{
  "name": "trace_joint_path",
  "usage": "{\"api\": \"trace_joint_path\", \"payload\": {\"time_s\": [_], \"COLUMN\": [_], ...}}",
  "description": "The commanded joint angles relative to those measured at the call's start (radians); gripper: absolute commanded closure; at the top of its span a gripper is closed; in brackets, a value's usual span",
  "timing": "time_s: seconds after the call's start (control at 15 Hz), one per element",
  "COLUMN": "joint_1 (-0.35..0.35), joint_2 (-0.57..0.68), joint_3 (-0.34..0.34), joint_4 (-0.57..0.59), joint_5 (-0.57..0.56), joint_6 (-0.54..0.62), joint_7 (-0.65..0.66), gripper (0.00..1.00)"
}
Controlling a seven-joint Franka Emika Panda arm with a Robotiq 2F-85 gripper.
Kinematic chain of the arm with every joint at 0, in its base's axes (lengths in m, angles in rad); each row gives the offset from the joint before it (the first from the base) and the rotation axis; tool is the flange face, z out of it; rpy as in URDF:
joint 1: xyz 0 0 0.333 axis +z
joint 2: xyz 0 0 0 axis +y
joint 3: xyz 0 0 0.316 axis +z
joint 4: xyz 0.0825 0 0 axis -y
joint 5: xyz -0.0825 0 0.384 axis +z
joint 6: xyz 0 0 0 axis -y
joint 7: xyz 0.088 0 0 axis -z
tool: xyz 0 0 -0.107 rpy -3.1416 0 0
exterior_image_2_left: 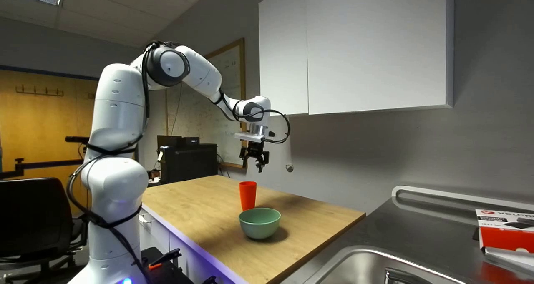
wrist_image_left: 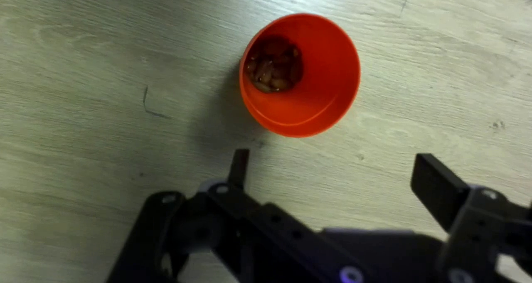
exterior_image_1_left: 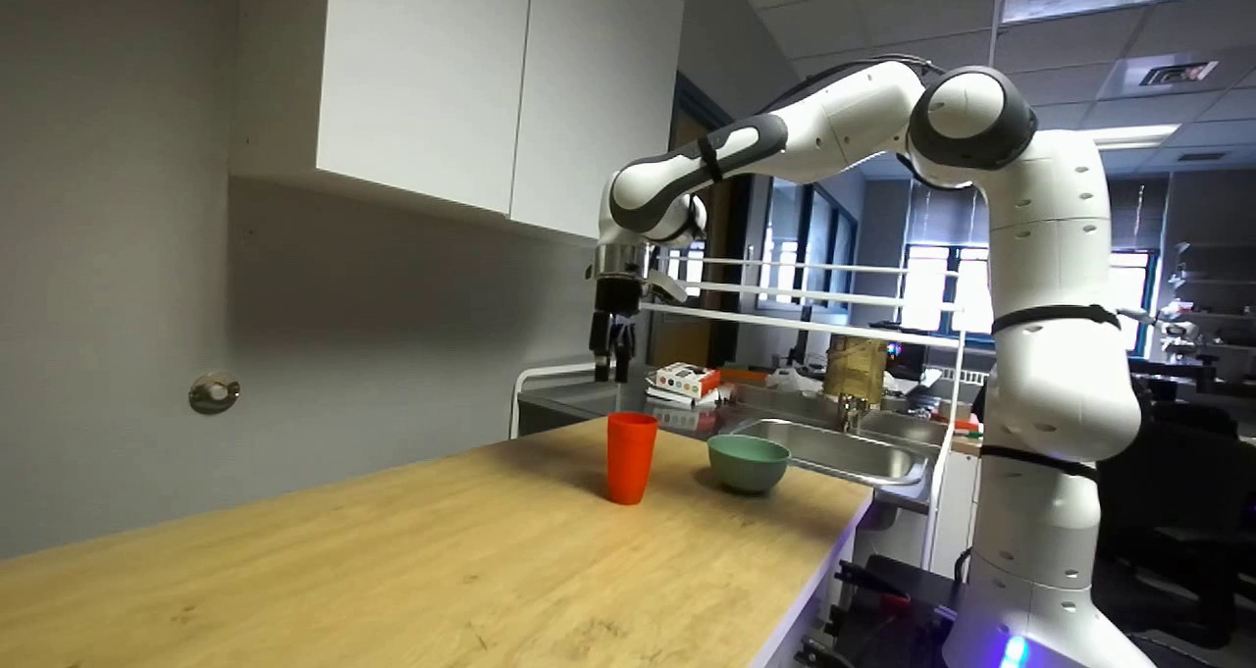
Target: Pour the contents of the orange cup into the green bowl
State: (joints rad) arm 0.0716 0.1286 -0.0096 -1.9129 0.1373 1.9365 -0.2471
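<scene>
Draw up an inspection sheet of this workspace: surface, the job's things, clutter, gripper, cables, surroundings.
Surface: wooden tabletop, with a few small dark marks.
Orange cup: upright on the tabletop, small brown pieces inside.
Green bowl: upright beside the cup, apart from it; its bottom is hidden.
Clutter: red-and-white box, apparently atop another item, on the dark counter.
Gripper: open, higher than the cup, holding nothing.
Cables: black cables strapped along the arm; one loops out near the gripper.
Surroundings: sink near the tabletop, white cabinet above, black chair near the arm.
</scene>
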Motion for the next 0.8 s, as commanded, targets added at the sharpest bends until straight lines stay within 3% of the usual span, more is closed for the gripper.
{"api": "trace_joint_path", "payload": {"time_s": [0.0, 0.73], "joint_1": [-0.022, -0.056], "joint_2": [0.047, 0.056], "joint_3": [0.023, 0.017], "joint_4": [0.059, 0.033], "joint_5": [0.026, 0.162], "joint_6": [-0.058, -0.178], "joint_7": [0.049, 0.159], "gripper": [0.00, 0.00]}}
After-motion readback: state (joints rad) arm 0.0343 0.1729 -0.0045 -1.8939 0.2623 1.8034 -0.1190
